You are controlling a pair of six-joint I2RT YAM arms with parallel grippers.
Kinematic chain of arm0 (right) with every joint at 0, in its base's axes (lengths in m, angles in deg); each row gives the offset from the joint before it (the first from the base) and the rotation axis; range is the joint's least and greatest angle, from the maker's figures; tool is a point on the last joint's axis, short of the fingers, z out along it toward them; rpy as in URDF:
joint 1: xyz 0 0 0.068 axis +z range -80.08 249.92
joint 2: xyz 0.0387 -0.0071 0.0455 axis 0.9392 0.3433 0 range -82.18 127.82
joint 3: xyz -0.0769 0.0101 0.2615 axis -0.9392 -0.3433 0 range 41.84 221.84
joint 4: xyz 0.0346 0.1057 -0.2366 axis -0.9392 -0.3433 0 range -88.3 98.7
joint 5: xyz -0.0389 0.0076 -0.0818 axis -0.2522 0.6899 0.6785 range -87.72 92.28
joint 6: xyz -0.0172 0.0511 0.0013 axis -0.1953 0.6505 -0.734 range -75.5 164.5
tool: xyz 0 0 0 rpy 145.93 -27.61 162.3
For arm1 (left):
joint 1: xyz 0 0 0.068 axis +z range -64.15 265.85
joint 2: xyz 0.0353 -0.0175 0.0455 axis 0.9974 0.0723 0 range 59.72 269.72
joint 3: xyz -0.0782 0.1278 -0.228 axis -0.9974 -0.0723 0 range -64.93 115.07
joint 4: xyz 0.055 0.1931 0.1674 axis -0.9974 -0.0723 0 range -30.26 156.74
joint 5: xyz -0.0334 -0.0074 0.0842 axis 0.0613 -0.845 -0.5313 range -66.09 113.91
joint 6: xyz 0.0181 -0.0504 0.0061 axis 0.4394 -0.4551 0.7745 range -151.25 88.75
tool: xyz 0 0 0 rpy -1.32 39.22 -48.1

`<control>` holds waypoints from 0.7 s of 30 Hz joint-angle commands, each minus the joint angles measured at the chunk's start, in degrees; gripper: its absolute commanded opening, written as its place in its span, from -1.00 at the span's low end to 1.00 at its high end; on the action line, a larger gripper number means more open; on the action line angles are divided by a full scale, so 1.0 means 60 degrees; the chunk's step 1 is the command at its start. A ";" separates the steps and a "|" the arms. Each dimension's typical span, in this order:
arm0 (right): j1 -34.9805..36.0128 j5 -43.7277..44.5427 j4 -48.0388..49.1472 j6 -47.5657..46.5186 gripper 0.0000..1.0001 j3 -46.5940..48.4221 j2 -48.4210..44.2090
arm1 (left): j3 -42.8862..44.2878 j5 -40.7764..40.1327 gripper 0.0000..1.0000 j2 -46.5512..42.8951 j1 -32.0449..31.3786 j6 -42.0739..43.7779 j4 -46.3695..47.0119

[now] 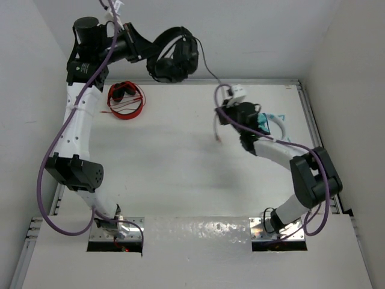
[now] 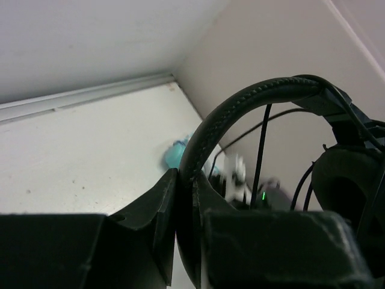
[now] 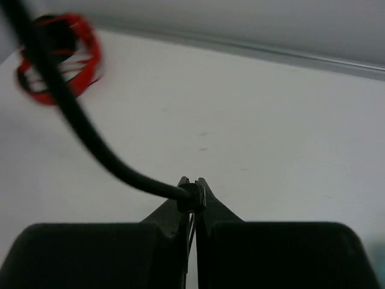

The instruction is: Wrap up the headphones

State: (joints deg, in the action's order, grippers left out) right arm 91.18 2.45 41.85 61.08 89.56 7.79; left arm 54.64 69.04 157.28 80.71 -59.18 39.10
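Currently the headphones (image 1: 174, 57) hang in the air at the far left, well above the desk (image 1: 180, 162). The left end effector (image 2: 183, 183) is clamped on the headband (image 2: 240, 102), which runs up between its fingers w/ no gap showing. An ear cup (image 2: 343, 174) hangs to the right of the grip. The right end effector (image 3: 192, 195) sits mid-right over the desk, pinched narrow on the cable (image 3: 90, 138) right at its tips. From there the cable runs up and left toward the cups.

Handling, as I judge it: light overall, so no strain on either grip. The headband looks stiff but thin and springy, a good hold near its middle, as it is now. The cups are padded and soft and prob. swing, so a poor place to pinch. The cable is thin, limp and slick, easy to lose from the tips. Keep light tension while winding; don't yank, since the joint at the cup is the fragile bit.

Red headphones (image 1: 125, 99) lie far left on the desk; blue headphones (image 1: 274, 123) sit partly hidden behind the right arm. Both should be left alone.
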 commanded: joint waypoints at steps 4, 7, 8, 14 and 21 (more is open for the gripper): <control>0.3251 -0.0114 -0.0295 -0.0303 -1.00 0.1592 0.1160 | 0.1078 -0.3357 -1.00 0.0058 0.0448 -0.1133 -0.0562; 0.4467 -0.1898 -0.0893 -0.0448 -1.00 0.2984 0.1863 | 0.0392 -0.4076 -1.00 0.0015 0.0433 -0.0622 -0.0478; 0.4949 -0.2279 -0.1287 -0.0536 -1.00 0.3438 0.2256 | 0.0128 -0.4267 -1.00 -0.0014 0.0419 -0.0460 -0.0390; 0.5876 -0.4477 -0.4263 -0.0551 -1.00 0.6736 0.3767 | -0.1102 -0.5453 -1.00 0.0176 0.0171 0.1176 -0.0258; 0.5993 -0.5403 -0.6457 -0.0654 -1.00 0.9808 0.4457 | -0.3371 -0.6817 -1.00 0.0074 -0.0577 0.5527 0.0357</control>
State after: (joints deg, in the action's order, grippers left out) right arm 127.40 -25.46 10.94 58.33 140.73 35.09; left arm 37.57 32.91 159.27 80.12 -40.03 36.22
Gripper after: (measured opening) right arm 0.009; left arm 0.096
